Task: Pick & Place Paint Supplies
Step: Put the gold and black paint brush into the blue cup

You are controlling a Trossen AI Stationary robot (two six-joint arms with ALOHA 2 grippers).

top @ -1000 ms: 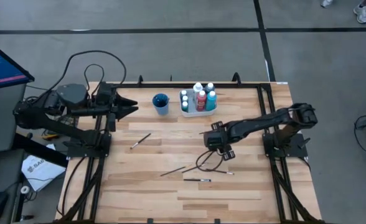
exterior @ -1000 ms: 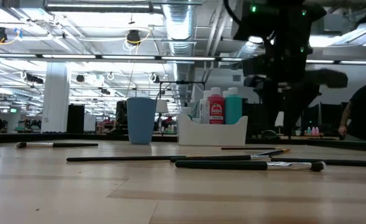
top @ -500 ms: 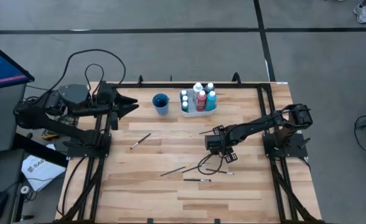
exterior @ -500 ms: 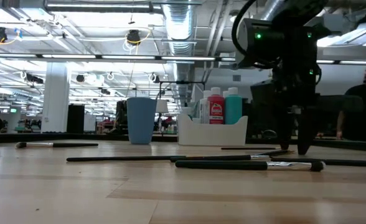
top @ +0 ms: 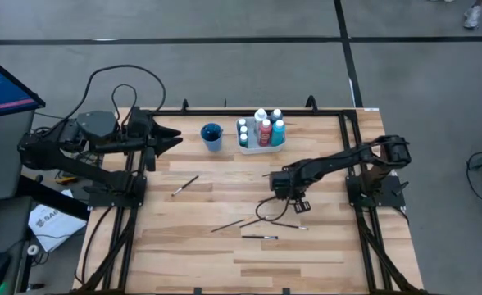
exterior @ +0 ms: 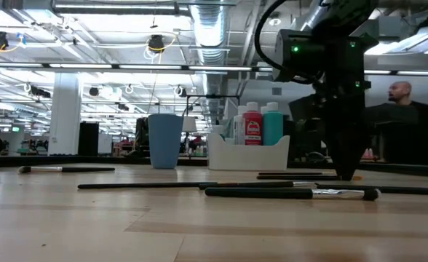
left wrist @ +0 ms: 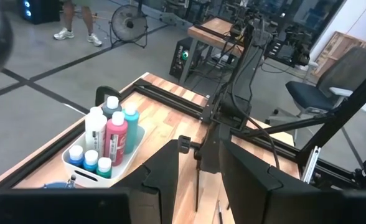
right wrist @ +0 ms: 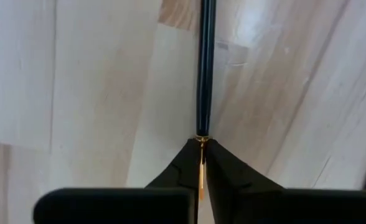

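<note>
Several thin dark-handled paintbrushes lie flat on the wooden table [top: 323, 246], among them a brush [top: 185, 185] at the left and a loose cluster [top: 270, 217] in the middle. My right gripper [top: 284, 185] stands fingers-down on the table, shut on one brush [exterior: 294, 175]. Paint bottles [top: 262, 129] stand upright in a white tray at the far edge. My left gripper [top: 174, 141] hovers open at the table's far left, holding nothing. My right gripper pinches the brush between its two fingertips [right wrist: 223, 165] at the gold ferrule [right wrist: 201, 142], at one end of the dark handle [right wrist: 205, 68]. The fingers come from above, pointing down. The brush lies flat on the table, its handle running away from the fingers.
A blue cup [top: 211, 136] stands left of the white tray [top: 249, 147] at the far edge. A black cable loops from my right arm above the table by the brush cluster [top: 266, 211]. A person [exterior: 407, 127] shows beyond the table in the low view. Bare wood spreads toward the near edge.
My right gripper has come down to the table top, shifting slightly toward the far edge, and has shut on the brush's ferrule end; half a second ago its fingers stood apart over it. The brush stays flat on the table.
</note>
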